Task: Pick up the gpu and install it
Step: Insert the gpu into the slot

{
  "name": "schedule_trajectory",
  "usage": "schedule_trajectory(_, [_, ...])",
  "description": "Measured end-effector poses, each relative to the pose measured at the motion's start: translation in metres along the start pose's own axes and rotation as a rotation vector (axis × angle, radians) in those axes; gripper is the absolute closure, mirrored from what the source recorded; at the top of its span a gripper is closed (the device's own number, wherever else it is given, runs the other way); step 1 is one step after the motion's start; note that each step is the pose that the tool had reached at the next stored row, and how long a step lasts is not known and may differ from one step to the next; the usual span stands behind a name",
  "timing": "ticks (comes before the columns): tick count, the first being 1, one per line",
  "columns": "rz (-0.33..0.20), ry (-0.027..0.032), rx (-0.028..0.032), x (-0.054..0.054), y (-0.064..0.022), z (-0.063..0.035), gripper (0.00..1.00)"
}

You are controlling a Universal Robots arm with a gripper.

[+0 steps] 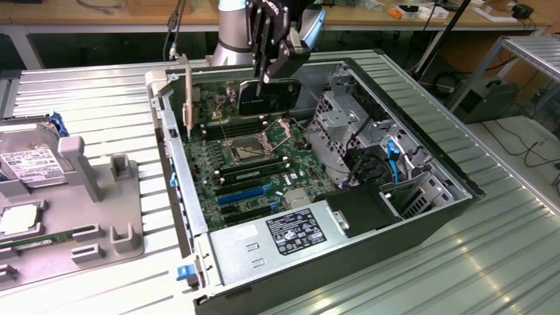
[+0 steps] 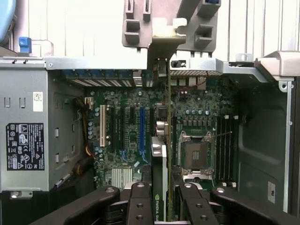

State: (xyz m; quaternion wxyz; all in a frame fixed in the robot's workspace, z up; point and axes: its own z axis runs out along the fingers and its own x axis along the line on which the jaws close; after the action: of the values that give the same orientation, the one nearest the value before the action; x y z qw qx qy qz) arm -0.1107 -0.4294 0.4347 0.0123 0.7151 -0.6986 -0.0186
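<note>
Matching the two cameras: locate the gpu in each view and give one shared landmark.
Exterior view: gpu held in the fingers, above the motherboard's far end.
Wrist view: gpu edge-on between the fingers, next to the CPU socket.
Shared landmark: the CPU socket.

My tool hangs over the twelve o'clock end of the open computer case. Its fingers are clamped on the top edge of the gpu. The card stands on edge over the motherboard, black face showing. I cannot tell whether it touches the board. At six o'clock from the card lies the bare processor socket. The power supply, with its black label, fills the case's six o'clock end. The metal drive cage stands at three o'clock. Out at nine o'clock on the ribbed metal tabletop, a grey fixture carries a hard drive and a green memory stick.
</note>
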Motion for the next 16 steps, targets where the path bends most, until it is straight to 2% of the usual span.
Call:
schedule_trajectory(4, [-0.056, 0.0023, -0.0005, 0.0000, 0.0000, 0.0000, 0.73])
schedule_trajectory(6, [-0.056, 0.0024, -0.0005, 0.0000, 0.0001, 0.0000, 0.73])
schedule_trajectory(13, [-0.003, 0.0000, 0.0001, 0.0001, -0.0016, 0.0016, 0.73])
schedule_trajectory(16, [0.005, -0.0003, 0.0001, 0.0001, -0.0026, 0.0019, 0.73])
